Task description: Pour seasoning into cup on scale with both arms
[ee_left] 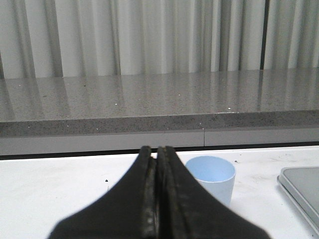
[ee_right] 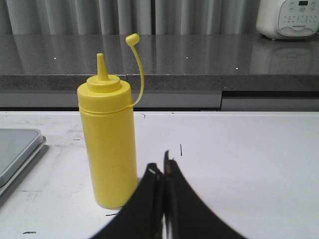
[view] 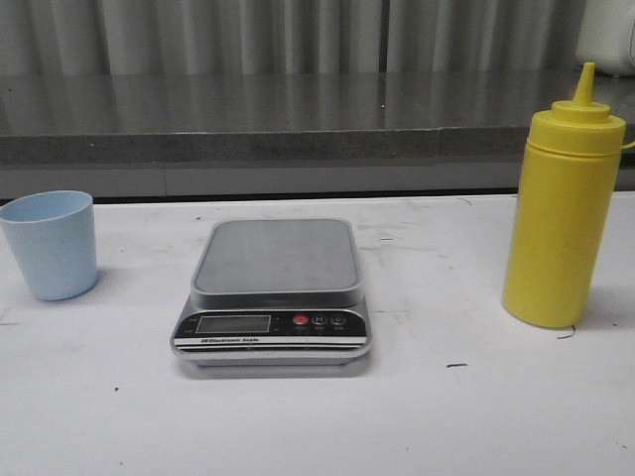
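The scale (view: 276, 288) lies mid-table with its grey platform bare; its edge shows in the left wrist view (ee_left: 301, 191) and in the right wrist view (ee_right: 17, 152). The light blue cup (view: 51, 244) stands upright on the table left of the scale, also in the left wrist view (ee_left: 212, 178). The yellow seasoning bottle (view: 563, 223) stands upright at the right, cap off on its tether, also in the right wrist view (ee_right: 108, 144). My left gripper (ee_left: 158, 154) is shut and empty, short of the cup. My right gripper (ee_right: 162, 169) is shut and empty, beside the bottle.
A grey stone ledge (view: 298, 124) and pale curtain run along the table's far edge. A white appliance (ee_right: 289, 17) stands on the ledge at the far right. Neither arm shows in the front view.
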